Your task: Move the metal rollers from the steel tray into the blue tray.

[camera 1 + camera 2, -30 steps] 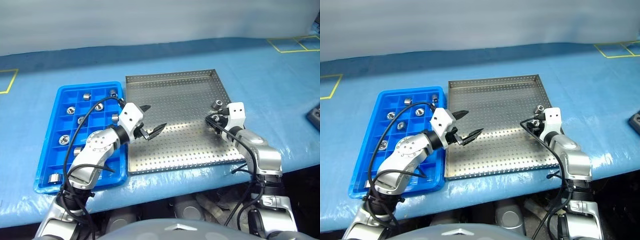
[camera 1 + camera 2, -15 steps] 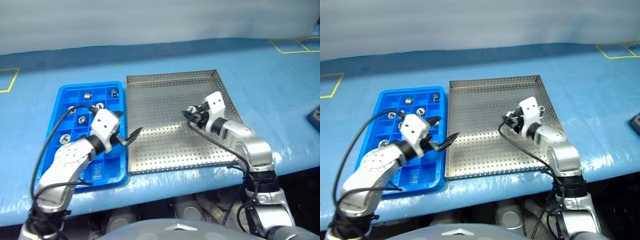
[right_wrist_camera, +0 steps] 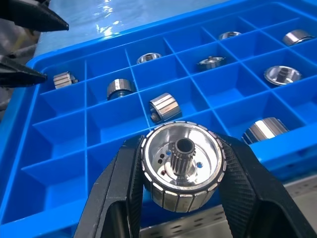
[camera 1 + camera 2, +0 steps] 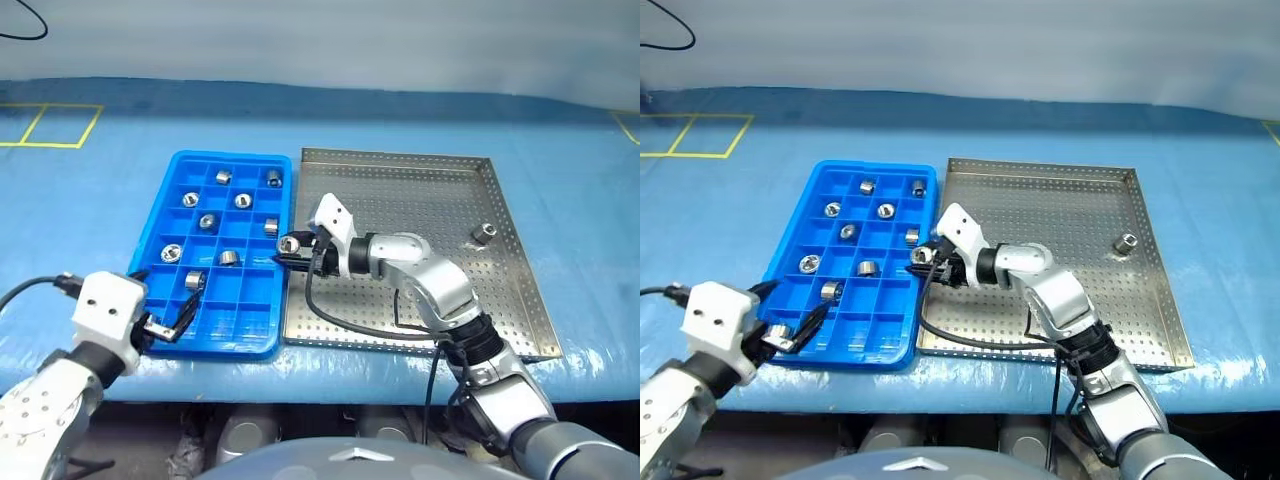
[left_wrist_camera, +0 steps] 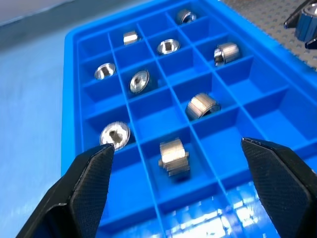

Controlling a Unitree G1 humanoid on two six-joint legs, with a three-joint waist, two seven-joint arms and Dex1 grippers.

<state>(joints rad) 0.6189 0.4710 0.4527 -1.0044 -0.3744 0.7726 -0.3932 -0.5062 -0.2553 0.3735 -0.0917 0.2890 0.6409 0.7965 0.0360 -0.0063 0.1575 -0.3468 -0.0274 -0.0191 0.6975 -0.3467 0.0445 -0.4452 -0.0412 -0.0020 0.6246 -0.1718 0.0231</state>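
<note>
A metal roller (image 3: 182, 167) is clamped between the two black fingers (image 3: 250, 186) of the right gripper (image 4: 290, 250) (its toothed bore faces the wrist camera), and it is held over the right rim of the blue tray (image 4: 160, 235), beside the steel tray (image 4: 420, 330). The fingers (image 5: 89, 186) of the left gripper (image 4: 168, 325) are spread wide and empty, poised at the blue tray's near left corner. Nine rollers (image 4: 229, 258) are seen lying in separate compartments of the blue tray. One roller (image 4: 484, 233) is left on the steel tray, near its right rim. Both trays are carried by the blue-covered desk (image 4: 580, 200).
</note>
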